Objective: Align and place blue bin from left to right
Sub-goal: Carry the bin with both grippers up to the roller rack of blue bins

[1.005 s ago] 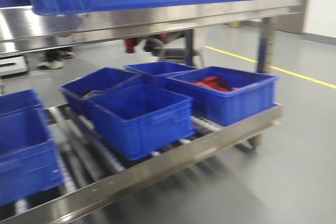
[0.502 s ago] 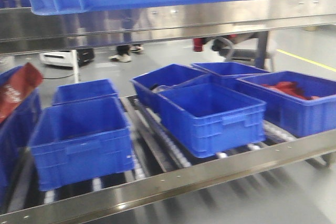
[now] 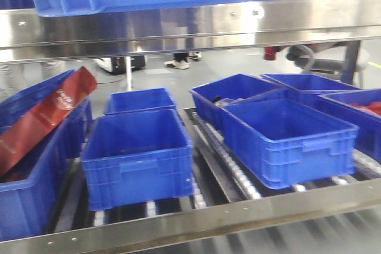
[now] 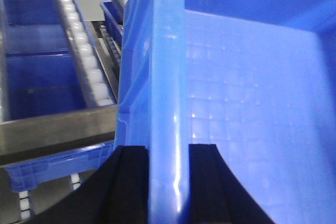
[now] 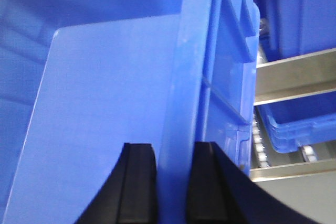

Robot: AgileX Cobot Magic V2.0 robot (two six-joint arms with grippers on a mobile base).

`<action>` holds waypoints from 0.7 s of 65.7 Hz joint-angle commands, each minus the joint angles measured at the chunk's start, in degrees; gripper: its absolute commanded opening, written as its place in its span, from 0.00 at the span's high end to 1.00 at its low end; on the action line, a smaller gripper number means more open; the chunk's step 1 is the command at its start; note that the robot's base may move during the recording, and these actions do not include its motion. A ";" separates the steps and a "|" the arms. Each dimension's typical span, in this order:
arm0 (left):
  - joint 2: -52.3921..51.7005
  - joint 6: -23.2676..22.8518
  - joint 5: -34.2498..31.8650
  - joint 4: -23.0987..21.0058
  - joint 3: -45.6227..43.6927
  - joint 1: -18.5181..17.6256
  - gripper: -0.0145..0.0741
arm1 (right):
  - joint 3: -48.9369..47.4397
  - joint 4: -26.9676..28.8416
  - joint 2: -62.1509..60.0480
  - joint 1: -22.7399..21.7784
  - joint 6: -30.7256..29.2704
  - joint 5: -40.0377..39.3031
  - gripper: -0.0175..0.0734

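Blue bin [image 4: 252, 93] rim between both pincers' black fingers [image 4: 126, 182], above shelf [image 3: 190, 28].

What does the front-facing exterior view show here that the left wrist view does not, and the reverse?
Only the exterior view shows the whole lower roller shelf with its rows of blue bins, a red sheet leaning in the far-left bin, red items in the far-right bin, and feet on the floor behind. Only the left wrist view shows the left gripper straddling the carried bin's wall, one finger on each side, and that bin's empty inside. Both show the carried bin, the steel shelving and rollers with bins below.
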 commanded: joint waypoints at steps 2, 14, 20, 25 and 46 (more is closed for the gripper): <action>-1.56 -0.07 -15.92 -1.90 -1.06 -0.26 0.96 | -0.86 0.63 -1.21 -0.01 -1.62 -3.94 0.89; -1.56 -0.07 -15.92 -1.90 -1.06 -0.26 0.96 | -0.86 0.63 -1.21 -0.01 -1.62 -3.94 0.89; -1.56 -0.07 -15.92 -1.90 -1.06 -0.26 0.96 | -0.86 0.63 -1.21 -0.01 -1.62 -3.94 0.89; -1.56 -0.07 -15.92 -1.90 -1.06 -0.26 0.96 | -0.86 0.63 -1.21 -0.01 -1.62 -3.94 0.89; -1.56 -0.07 -15.92 -1.90 -1.06 -0.26 0.96 | -0.86 0.63 -1.21 -0.01 -1.62 -3.94 0.89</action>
